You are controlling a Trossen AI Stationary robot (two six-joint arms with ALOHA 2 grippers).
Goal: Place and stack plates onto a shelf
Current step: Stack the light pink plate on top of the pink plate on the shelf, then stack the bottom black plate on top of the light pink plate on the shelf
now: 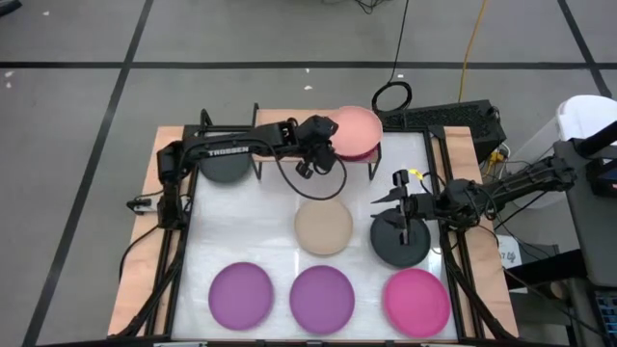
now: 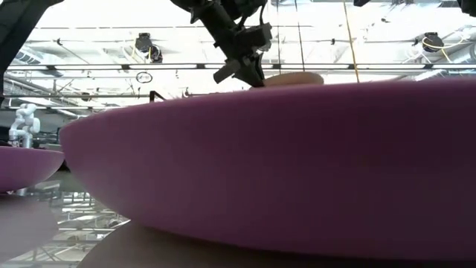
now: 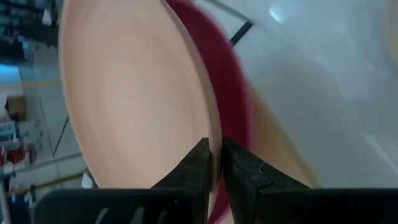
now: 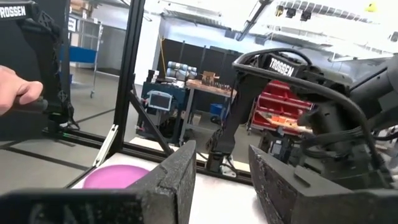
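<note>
While the left claw (image 3: 213, 163) is pinched shut on the rim of the peach plate (image 1: 358, 128), that plate sits above a magenta plate (image 3: 227, 74) on the shelf (image 1: 386, 164) at the table's far edge, with a black plate (image 1: 224, 168) on the table to the shelf's left. Right claw (image 4: 221, 174) is open and empty over the second black plate (image 1: 399, 241) near the right edge. Judged under halfway: beige plate (image 1: 323, 228), two purple plates (image 1: 241, 293) and another magenta plate (image 1: 416, 299) remain on the table (image 1: 265, 226).
</note>
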